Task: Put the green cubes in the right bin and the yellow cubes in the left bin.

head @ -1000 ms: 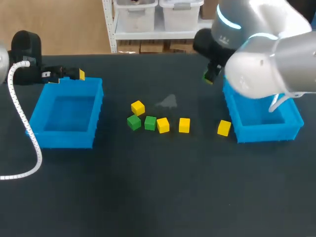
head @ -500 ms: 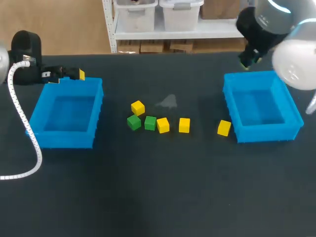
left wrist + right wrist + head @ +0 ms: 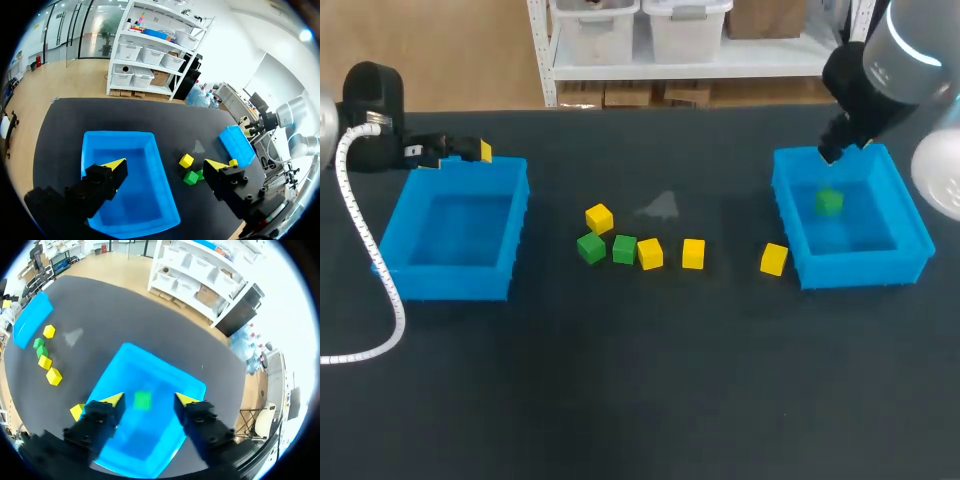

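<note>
A blue right bin (image 3: 860, 270) stands near the table's (image 3: 640, 380) right edge, and a blue left bin (image 3: 450, 282) of the same kind stands near its left edge. The table top is black, and a pale grey smear (image 3: 660, 207) is seen on it toward the far edge, near the middle.

The right gripper (image 3: 149, 399) is held above the far wall of the right bin, its fingers spread wide with nothing between their pads. A bin green cube (image 3: 829, 202) is seen inside the right bin, toward its far side, directly under the gap between the fingers. Whether it rests on the bin floor cannot be told.

The left gripper (image 3: 165, 164) is placed at the far left corner of the left bin. Its fingers are parted and nothing is gripped. A white ribbed cable (image 3: 365, 260) is looped from the left arm along the table's left edge.

In the middle of the table a far yellow cube (image 3: 599, 218) lies alone. Just in front of it a row is formed by a left green cube (image 3: 590, 247), an inner green cube (image 3: 624, 249), an inner yellow cube (image 3: 650, 253) and an outer yellow cube (image 3: 693, 253). The first three are touching or nearly so, and the last lies slightly apart. A lone yellow cube (image 3: 774, 259) lies just beside the left wall of the right bin.
</note>
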Controlling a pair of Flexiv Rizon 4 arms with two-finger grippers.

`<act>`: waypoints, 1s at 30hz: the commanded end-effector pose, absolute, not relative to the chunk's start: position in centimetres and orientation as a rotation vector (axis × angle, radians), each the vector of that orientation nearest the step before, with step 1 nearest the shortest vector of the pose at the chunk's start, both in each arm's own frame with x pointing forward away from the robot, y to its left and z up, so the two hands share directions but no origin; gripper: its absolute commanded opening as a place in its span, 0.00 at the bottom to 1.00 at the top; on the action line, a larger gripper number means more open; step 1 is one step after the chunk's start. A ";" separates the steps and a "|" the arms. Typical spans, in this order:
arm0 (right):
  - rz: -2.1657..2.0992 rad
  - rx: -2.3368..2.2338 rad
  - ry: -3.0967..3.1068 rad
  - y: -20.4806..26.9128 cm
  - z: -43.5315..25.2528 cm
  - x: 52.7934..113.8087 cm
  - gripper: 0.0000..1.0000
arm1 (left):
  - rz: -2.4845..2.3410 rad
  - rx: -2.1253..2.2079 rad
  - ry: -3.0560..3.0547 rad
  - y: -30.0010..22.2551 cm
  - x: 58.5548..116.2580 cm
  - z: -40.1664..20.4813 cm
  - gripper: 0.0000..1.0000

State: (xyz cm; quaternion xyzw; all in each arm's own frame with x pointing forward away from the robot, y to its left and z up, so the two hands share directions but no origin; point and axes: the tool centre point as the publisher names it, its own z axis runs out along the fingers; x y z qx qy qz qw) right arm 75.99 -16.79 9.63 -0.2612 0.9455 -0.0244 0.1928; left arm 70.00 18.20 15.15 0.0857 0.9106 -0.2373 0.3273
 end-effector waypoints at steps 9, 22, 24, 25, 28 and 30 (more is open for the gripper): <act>-0.100 -0.913 2.508 -9.7 14.2 76.4 1.00 | -0.634 0.230 2.376 18.4 70.0 15.0 1.00; 0.036 -1.446 2.290 2.9 13.3 73.1 1.00 | -0.634 0.230 2.376 18.4 70.0 15.0 1.00; 0.042 -1.510 2.270 4.1 12.7 72.5 1.00 | -0.634 0.230 2.376 18.4 70.0 15.0 1.00; 0.050 -1.535 2.265 4.5 12.4 72.2 1.00 | -0.634 0.230 2.376 18.4 70.0 15.0 1.00; 0.055 -1.607 2.249 6.0 11.3 71.4 1.00 | -0.634 0.230 2.376 18.4 70.0 15.0 1.00; 0.061 -1.641 2.250 6.8 10.4 71.0 1.00 | -0.634 0.230 2.376 18.4 70.0 15.0 1.00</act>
